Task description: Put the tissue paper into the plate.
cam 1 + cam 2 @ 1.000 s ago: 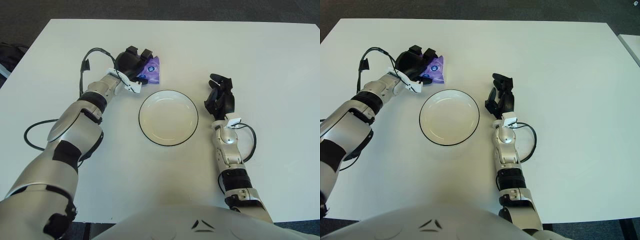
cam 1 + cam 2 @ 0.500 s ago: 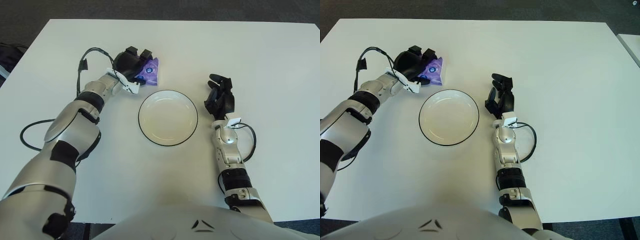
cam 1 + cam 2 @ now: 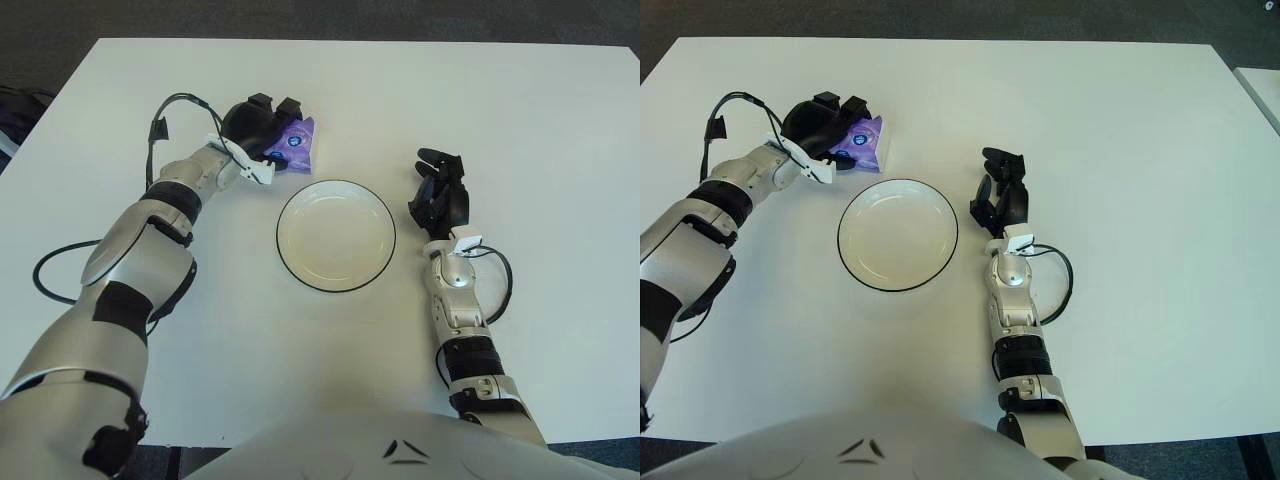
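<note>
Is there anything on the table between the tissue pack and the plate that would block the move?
Nothing visible. The left hand is over the purple tissue pack, fingers curled onto it, and only bare white table separates it from the plate. The right hand is parked right of the plate.

- A white table (image 3: 560,120) fills most of both views, with dark floor (image 3: 300,18) showing past its far edge.
- A round white plate (image 3: 336,235) with a thin dark rim sits on it near the middle.
- A purple tissue packet (image 3: 296,146) lies on the tabletop just beyond the plate's far-left rim, apart from it.
- A black cable (image 3: 55,272) loops across the table's left side.
</note>
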Robot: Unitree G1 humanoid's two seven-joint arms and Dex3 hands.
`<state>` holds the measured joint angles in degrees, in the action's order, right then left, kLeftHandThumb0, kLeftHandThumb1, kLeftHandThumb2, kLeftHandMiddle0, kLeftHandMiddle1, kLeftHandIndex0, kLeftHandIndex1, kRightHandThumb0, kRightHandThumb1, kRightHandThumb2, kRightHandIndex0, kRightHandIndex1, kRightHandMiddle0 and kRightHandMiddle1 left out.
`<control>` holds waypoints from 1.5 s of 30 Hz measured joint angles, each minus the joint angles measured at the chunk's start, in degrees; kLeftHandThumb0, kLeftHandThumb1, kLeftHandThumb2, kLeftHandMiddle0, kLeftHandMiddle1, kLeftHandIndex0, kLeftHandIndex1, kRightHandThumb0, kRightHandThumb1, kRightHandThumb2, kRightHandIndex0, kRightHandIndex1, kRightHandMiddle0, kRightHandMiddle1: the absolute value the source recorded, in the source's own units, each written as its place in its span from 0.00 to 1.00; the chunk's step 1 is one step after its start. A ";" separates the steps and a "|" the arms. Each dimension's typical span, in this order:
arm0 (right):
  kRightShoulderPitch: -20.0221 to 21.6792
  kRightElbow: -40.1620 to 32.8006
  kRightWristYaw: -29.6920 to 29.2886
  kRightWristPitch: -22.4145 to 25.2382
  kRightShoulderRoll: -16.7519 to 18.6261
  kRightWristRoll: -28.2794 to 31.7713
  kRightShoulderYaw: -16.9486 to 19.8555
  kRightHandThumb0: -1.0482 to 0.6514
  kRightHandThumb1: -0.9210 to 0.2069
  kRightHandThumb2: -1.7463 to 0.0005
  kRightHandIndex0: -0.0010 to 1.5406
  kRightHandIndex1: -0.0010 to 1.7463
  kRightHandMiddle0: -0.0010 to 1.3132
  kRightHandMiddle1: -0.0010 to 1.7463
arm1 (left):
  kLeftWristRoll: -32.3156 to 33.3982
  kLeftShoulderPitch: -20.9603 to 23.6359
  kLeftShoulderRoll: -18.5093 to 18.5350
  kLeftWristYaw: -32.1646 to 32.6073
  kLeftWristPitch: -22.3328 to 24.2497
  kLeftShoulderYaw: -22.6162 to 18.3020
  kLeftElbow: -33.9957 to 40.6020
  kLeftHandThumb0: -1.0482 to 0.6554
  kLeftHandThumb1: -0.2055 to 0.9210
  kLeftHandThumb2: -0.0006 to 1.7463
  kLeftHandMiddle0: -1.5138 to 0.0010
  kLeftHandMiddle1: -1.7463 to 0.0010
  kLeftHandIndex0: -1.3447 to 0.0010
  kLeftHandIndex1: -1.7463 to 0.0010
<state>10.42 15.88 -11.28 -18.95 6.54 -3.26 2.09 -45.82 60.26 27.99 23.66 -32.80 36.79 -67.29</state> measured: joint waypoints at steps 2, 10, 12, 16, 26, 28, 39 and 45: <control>0.05 0.00 0.00 -0.01 0.00 -0.01 0.01 0.28 0.00 0.50 0.26 0.50 0.07 0.67 | 0.70 -0.14 0.81 -1.38 -1.12 -1.05 1.50 0.32 0.41 0.80 0.15 0.00 0.50 0.00; 0.27 0.07 0.01 0.00 -0.04 -0.05 0.07 0.27 0.00 0.49 0.26 0.49 0.05 0.67 | 5.20 -3.18 4.88 -6.79 -4.42 -6.75 14.56 0.32 0.43 0.78 0.17 0.00 0.52 0.00; 0.34 0.21 0.01 0.01 -0.05 -0.05 0.11 0.27 0.00 0.49 0.25 0.49 0.05 0.67 | 6.38 -4.91 5.71 -8.11 -5.06 -8.12 19.08 0.33 0.43 0.78 0.17 0.00 0.52 0.00; 0.56 0.57 0.00 0.01 -0.09 -0.06 0.19 0.27 0.00 0.49 0.26 0.49 0.05 0.67 | 7.63 -7.75 6.37 -10.50 -6.46 -10.09 25.81 0.33 0.44 0.77 0.18 0.00 0.52 0.00; 1.93 2.00 -0.18 -0.01 -0.12 -0.14 0.32 0.29 0.00 0.50 0.26 0.50 0.06 0.68 | 9.06 -13.30 6.78 -15.35 -8.75 -13.97 39.59 0.33 0.44 0.77 0.20 0.00 0.53 0.00; 2.02 2.14 -0.24 -0.05 -0.12 -0.15 0.34 0.28 0.00 0.50 0.26 0.50 0.06 0.67 | 9.24 -13.60 6.76 -16.02 -9.13 -14.42 40.84 0.33 0.44 0.77 0.20 0.00 0.53 0.00; 2.46 2.92 -0.24 -0.40 -0.20 -0.22 0.35 0.28 0.00 0.49 0.26 0.49 0.05 0.67 | 6.71 -16.11 6.62 -14.06 -11.59 -16.87 45.11 0.33 0.45 0.76 0.21 0.00 0.53 0.00; 2.66 3.14 -0.25 -0.41 -0.29 -0.22 0.42 0.28 0.00 0.49 0.26 0.49 0.06 0.67 | 6.87 -18.01 6.13 -15.33 -13.57 -16.85 47.73 0.33 0.45 0.76 0.20 0.00 0.53 0.00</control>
<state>13.08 19.03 -11.53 -19.36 6.25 -3.48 2.51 -38.95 42.24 34.11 8.33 -46.37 19.94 -19.56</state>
